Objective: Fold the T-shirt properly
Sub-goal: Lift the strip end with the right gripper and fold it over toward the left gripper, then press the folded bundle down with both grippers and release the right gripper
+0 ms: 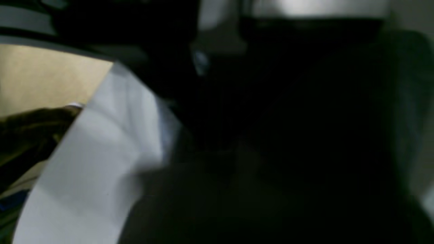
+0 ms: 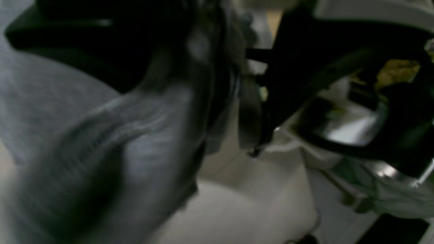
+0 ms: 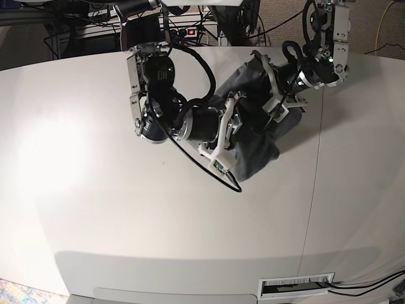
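- shirt (image 3: 253, 136): soft, limp, light cloth; my read is it sags and bunches from any single pinch, won't hold a crease by itself, not fragile
- best hold, I'd say: two matching spots on an edge (hem corners or shoulders), one per arm, so it hangs flat; a mid-cloth grab just makes a wad
- look: plain dark heather grey, no print, crumpled in a heap, not spread; no fold lines I can make out
- where: far side of the white table (image 3: 95, 209), right of centre in the base view, between both arms
- left gripper (image 3: 278, 104): at the heap's far edge, jaws pressed together; whether cloth is pinched I can't tell, its wrist view is mostly dark
- right gripper (image 3: 224, 136): on the heap's near-left part; ribbed grey cloth right against it in its wrist view, too blurred to tell jaw spread
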You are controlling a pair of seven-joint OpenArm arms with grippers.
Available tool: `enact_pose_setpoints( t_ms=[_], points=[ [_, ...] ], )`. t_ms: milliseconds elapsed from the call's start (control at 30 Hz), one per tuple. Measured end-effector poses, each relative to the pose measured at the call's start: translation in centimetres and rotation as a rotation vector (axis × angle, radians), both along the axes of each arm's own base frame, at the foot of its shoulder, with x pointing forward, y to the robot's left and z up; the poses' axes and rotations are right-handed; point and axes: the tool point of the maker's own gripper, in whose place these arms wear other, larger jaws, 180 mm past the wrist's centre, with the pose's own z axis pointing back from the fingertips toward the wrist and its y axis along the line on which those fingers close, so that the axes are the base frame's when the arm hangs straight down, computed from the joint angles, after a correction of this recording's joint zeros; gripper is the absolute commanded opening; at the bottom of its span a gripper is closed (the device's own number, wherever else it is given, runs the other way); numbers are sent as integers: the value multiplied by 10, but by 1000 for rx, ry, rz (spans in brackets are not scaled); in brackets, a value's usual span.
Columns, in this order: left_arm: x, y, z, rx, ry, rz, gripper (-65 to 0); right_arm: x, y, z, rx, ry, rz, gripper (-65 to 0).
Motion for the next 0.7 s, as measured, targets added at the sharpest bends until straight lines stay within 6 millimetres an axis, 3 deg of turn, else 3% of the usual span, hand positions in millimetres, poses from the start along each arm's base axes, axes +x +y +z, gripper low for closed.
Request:
enact_pose_setpoints(
  t_ms=[133, 267, 367, 533, 633, 700],
  points=[
    [7, 17, 24, 62, -88, 54, -650, -4, 6, 13, 83, 17, 19, -417],
    [12, 51, 38, 164, -146, 149, -650, -2, 6, 20, 87, -5, 23, -417],
    [11, 82, 36, 235, -142, 228, -650, 3, 5, 34, 88, -59, 25, -417],
    [6, 117, 35, 281, -129, 323, -650, 16, 1, 60, 68, -178, 8, -418],
    [4, 128, 40, 286, -135, 359, -650, 31, -6, 58, -9, -237, -35, -418],
    [3, 123, 52, 240, -154, 366, -650, 42, -14, 57, -43, -266, -79, -418]
  ],
)
